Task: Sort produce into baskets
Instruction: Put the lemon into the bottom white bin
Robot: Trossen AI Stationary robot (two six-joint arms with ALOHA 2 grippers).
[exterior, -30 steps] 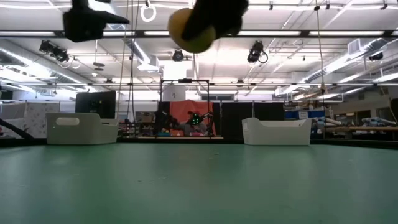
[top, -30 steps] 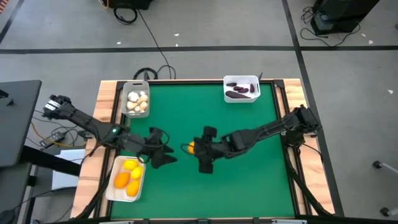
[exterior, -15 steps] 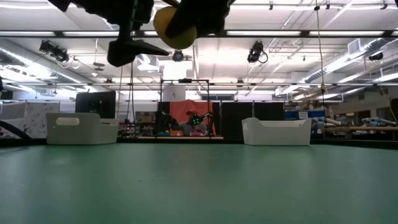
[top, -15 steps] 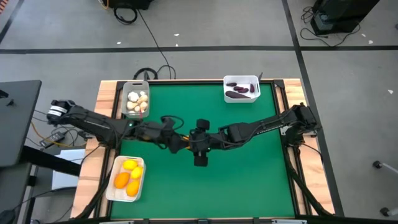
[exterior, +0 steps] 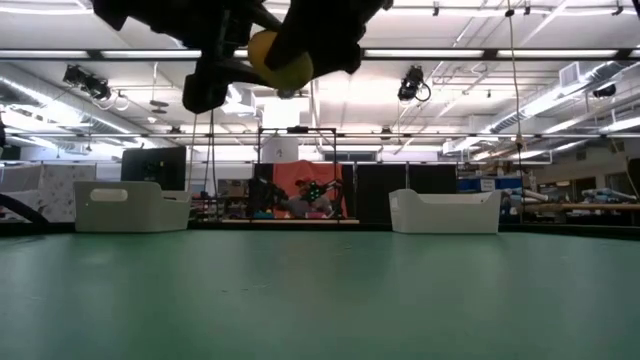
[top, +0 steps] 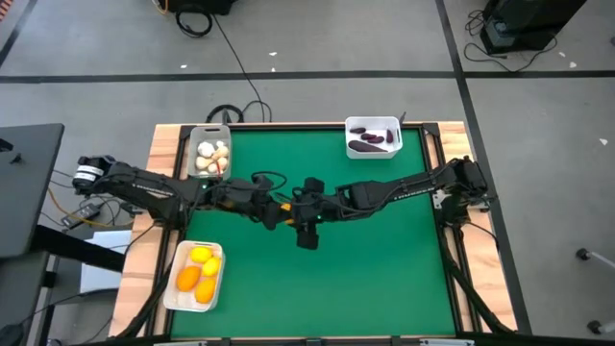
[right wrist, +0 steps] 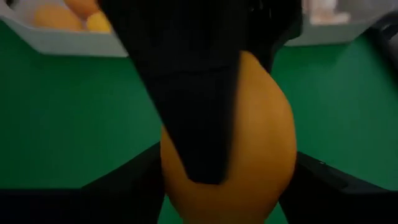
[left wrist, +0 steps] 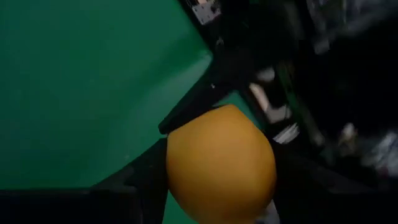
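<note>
A round orange-yellow fruit (exterior: 278, 58) hangs high above the middle of the green table (top: 384, 259). My right gripper (top: 300, 213) is opening to let go of it, reaching in from the table's right. My left gripper (top: 281, 211) reaches in from the left, and its fingers close round the same fruit. The fruit fills both wrist views (left wrist: 221, 165) (right wrist: 230, 137). One basket (top: 195, 274) at the near left holds orange and yellow fruits. A basket (top: 211, 154) at the far left holds garlic bulbs. A basket (top: 373, 137) at the far right holds purple eggplants. My left gripper has the fruit's two sides (left wrist: 174, 168) between its two fingers, coming level from the table's left. One of its fingers (right wrist: 186, 93) lies across the fruit's face. The fruit is clear of the table. My right gripper is opening its two fingers at the fruit's opposite sides (right wrist: 283, 155), coming level from the table's right. One of its fingers (left wrist: 205, 93) shows slanting past the fruit's far side. The fruit is lifted clear, high above the table.
In the low view the two far baskets (exterior: 130, 205) (exterior: 445, 212) stand at the table's far edge. A wooden frame (top: 163, 154) rims the table. Green table surface lies bare below the two grippers and toward the near and right sides.
My left gripper has gone from beside the near-left fruit basket toward the table's middle and up to the fruit, and its fingers now stand round it. My right gripper has carried the fruit a little toward the table's left, keeping it lifted.
</note>
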